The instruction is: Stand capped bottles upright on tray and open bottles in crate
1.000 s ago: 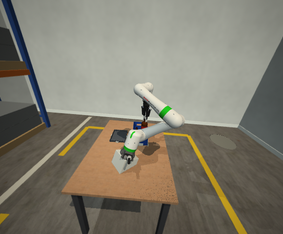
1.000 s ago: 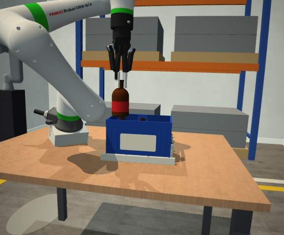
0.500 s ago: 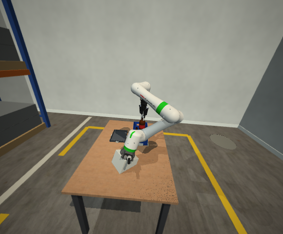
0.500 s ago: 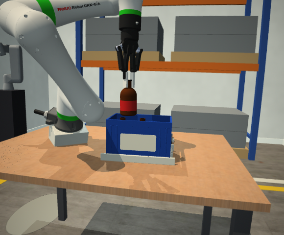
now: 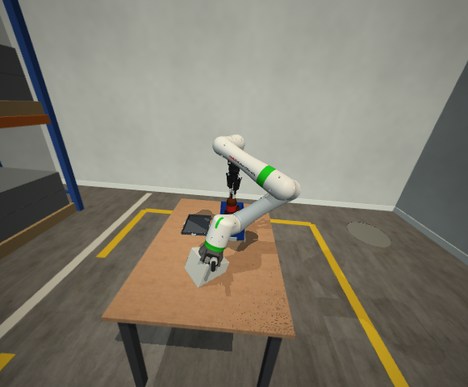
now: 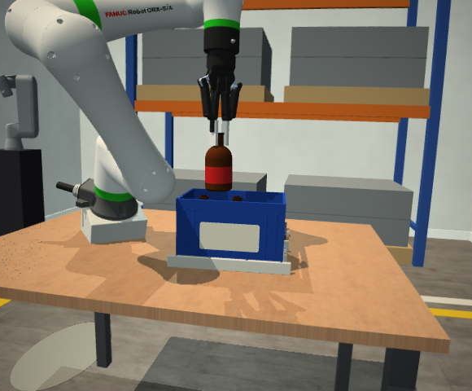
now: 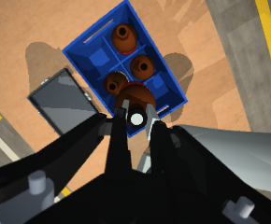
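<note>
My gripper [image 6: 219,128] is shut on the neck of a brown bottle [image 6: 218,167] with a red label and a white cap. It holds the bottle upright, its base just above the rim of the blue crate [image 6: 230,229]. In the wrist view the capped bottle [image 7: 136,105] hangs over the crate's near corner cell. Three open brown bottles [image 7: 123,37] [image 7: 141,66] [image 7: 114,84] stand in the other cells of the crate [image 7: 121,66]. The dark grey tray [image 7: 63,100] lies flat beside the crate and holds nothing; it also shows in the top view [image 5: 196,225].
The arm's base stands on a white block [image 6: 113,225] on the wooden table, left of the crate. A pale plate [image 6: 228,264] lies under the crate. Shelving with grey boxes stands behind the table.
</note>
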You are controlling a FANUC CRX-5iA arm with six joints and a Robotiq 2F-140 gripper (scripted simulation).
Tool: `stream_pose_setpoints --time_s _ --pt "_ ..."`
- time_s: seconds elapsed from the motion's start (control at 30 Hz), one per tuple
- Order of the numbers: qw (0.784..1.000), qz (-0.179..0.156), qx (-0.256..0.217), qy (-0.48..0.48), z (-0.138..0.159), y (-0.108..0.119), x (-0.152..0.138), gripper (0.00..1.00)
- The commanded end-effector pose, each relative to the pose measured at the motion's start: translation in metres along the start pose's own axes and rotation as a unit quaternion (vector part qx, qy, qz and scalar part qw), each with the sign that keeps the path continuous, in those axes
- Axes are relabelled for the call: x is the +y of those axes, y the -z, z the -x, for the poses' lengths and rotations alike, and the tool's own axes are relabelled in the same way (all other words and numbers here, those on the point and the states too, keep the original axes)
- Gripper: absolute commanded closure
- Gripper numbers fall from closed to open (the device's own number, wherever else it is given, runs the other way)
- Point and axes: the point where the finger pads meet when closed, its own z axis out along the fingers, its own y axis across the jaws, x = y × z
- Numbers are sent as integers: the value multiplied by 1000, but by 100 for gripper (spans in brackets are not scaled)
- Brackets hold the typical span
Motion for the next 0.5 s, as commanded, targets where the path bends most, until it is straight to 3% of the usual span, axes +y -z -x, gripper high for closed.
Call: stream_pose_setpoints --time_s 0.0,0.47 --pt "1000 0 0 0 1 0 -2 100" --pt "1000 0 0 0 18 0 -23 100"
